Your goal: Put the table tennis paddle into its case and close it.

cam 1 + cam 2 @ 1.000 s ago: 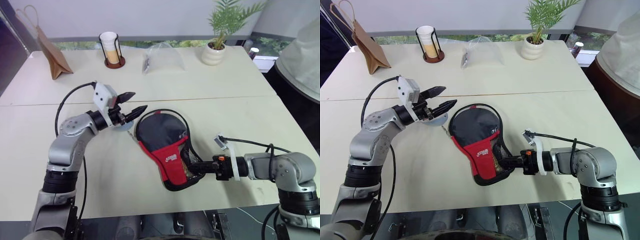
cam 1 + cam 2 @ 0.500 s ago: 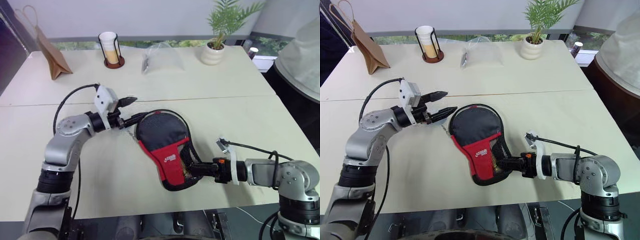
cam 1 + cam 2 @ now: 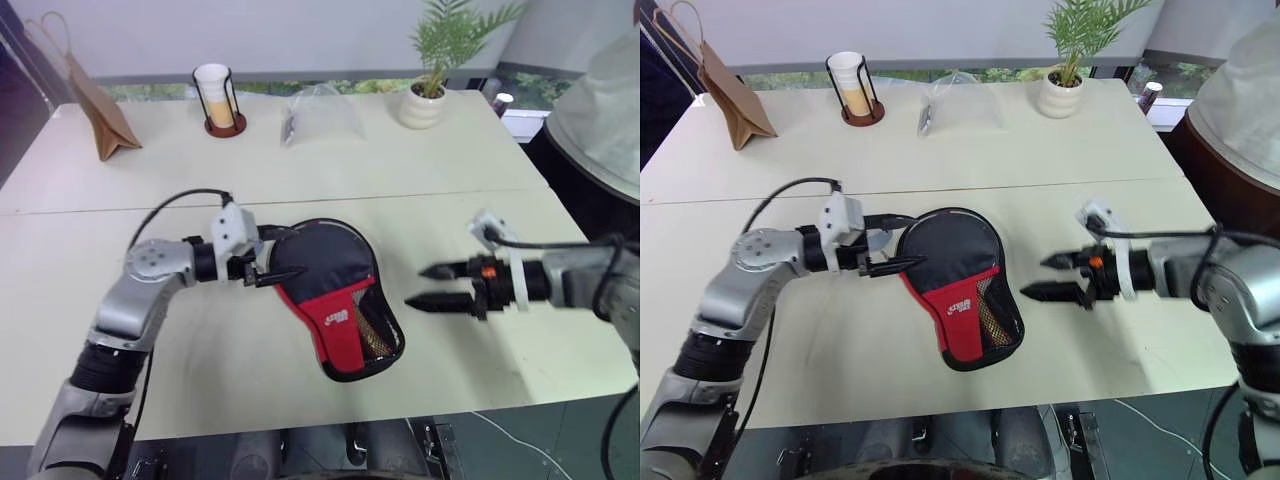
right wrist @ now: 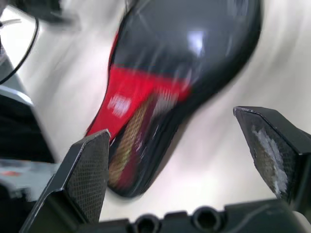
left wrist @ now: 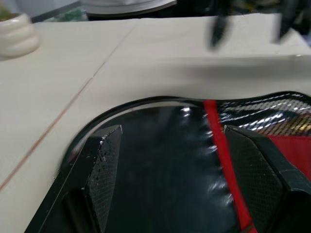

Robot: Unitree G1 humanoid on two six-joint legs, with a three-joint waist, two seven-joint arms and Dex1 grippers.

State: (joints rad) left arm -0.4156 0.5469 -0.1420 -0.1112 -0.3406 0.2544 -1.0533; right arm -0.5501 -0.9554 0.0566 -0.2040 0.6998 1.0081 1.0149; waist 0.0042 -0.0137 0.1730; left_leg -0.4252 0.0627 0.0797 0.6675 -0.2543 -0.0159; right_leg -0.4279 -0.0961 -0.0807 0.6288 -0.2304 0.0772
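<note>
Fingers of the right gripper (image 3: 428, 285) stand spread wide and grip nothing, clear of the case (image 3: 335, 290). In the same head view, the left gripper (image 3: 268, 258) has its fingers parted at the case's rounded end — contact cannot be confirmed. The case lies flat near the table's (image 3: 400, 170) front edge. The handle of the paddle (image 3: 989, 318) shows tan through the mesh.

Left wrist view: both fingers (image 5: 104, 167) straddle the black fabric.

Right wrist view: open fingers (image 4: 90, 167) frame the case.

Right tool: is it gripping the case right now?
No. The right tool hangs open above the bare table, clear of the case.
</note>
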